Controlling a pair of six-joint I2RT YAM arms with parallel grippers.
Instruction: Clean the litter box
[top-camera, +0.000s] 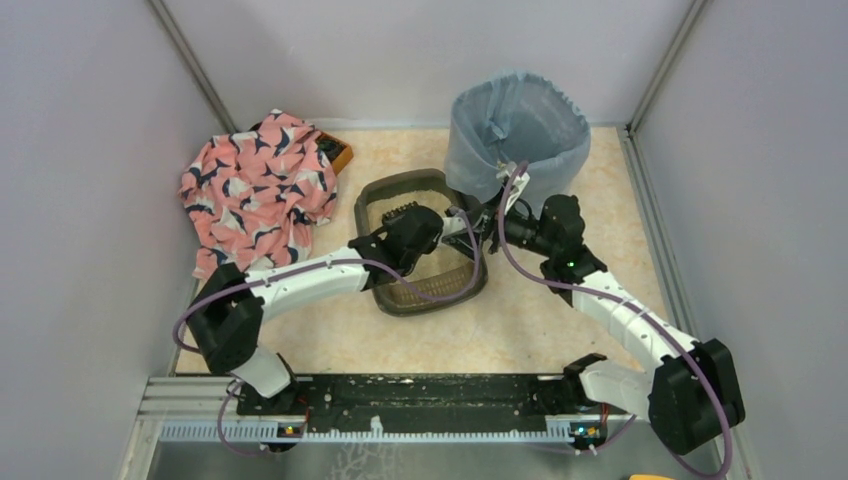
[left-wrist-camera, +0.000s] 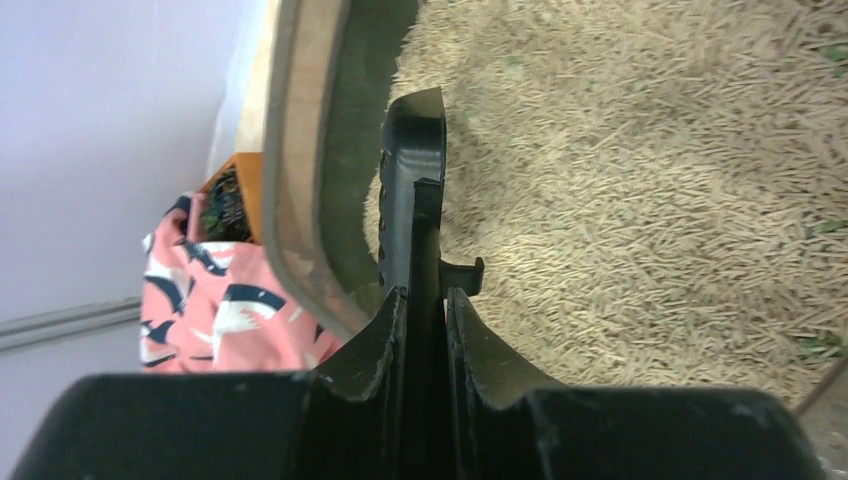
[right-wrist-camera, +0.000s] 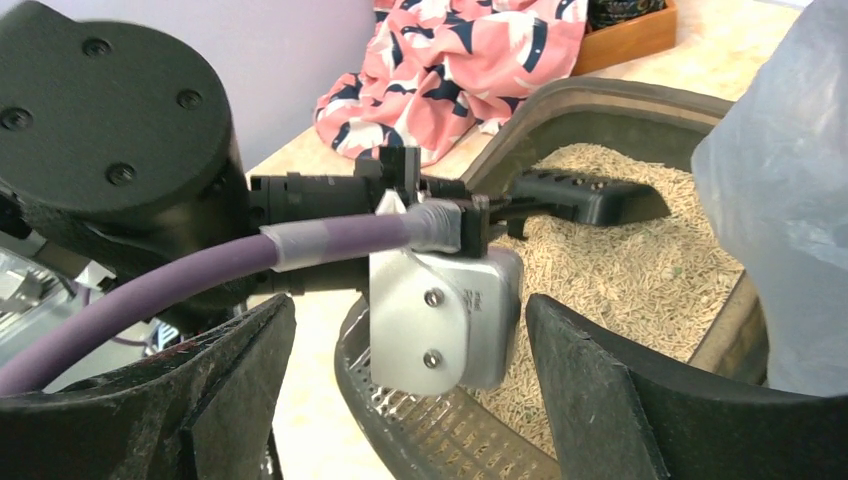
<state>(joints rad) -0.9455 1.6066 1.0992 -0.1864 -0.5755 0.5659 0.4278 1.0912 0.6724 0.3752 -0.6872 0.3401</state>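
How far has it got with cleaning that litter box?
Early on, it seems. Done: the left end effector is shut on the black scoop. In hand: the scoop is over the sand in the litter box, close to one wall, with no load showing. Left: a few greenish bits lie in the sand, and I see nothing dumped in the bin. The right end effector waits open at the box's edge.

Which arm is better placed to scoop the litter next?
Left. The left claw is shut on the scoop inside the litter box; the right claw is open and empty.
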